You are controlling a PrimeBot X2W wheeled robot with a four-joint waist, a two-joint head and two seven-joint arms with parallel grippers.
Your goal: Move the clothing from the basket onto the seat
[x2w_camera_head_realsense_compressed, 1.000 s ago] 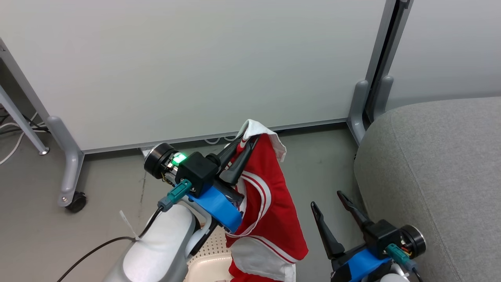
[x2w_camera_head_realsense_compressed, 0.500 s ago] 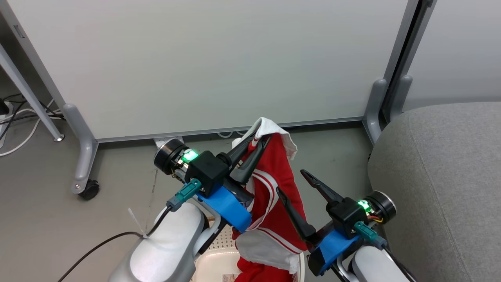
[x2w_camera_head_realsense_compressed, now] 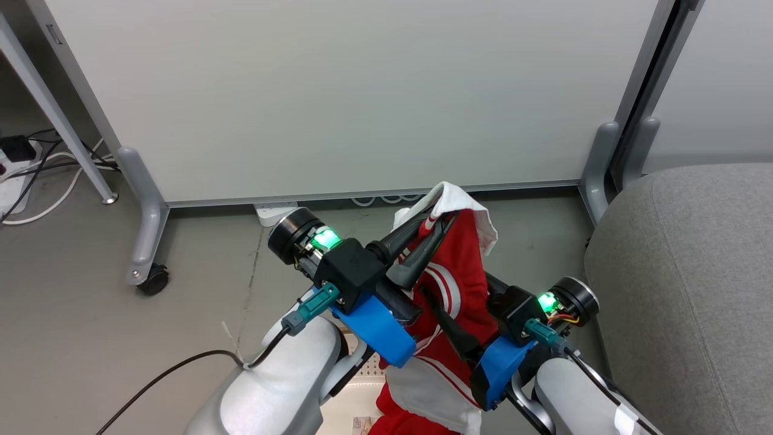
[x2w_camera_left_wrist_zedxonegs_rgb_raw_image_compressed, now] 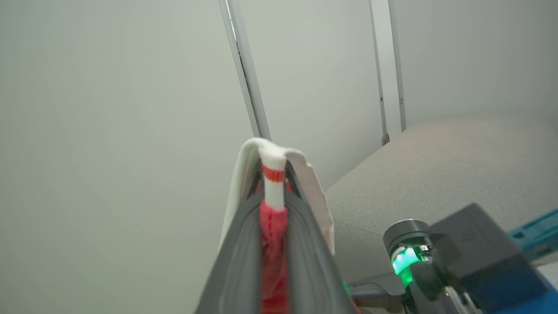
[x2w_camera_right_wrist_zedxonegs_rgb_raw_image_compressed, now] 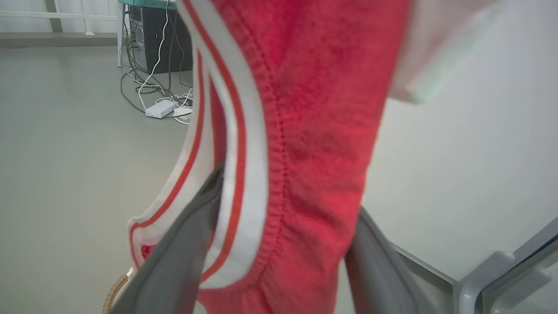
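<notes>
the left gripper has its jaws pinched together on the white-trimmed top fold of a red fabric garment with white stripes. the cloth hangs from that pinch in a long loose drape. its lower end dangles over the cream-white perforated plastic basket, below the jaws. the right gripper has its jaws wide apart, one on each side of the hanging cloth partway down. in its wrist view the striped edge lies against one jaw and the red body fills the gap, but nothing is squeezed yet.

i read this as light, limp, floppy stuff. it shouldn't slip out of a firm pinch, but it will swing, fold and trail. i think a second hold on the thick seamed edge between the right jaws would spread the drape and keep the tail from dragging.

the large grey woven-fabric seat lies out to the right of the right jaws, farther from the left jaws. there is no clothing on the part i can see.
</notes>
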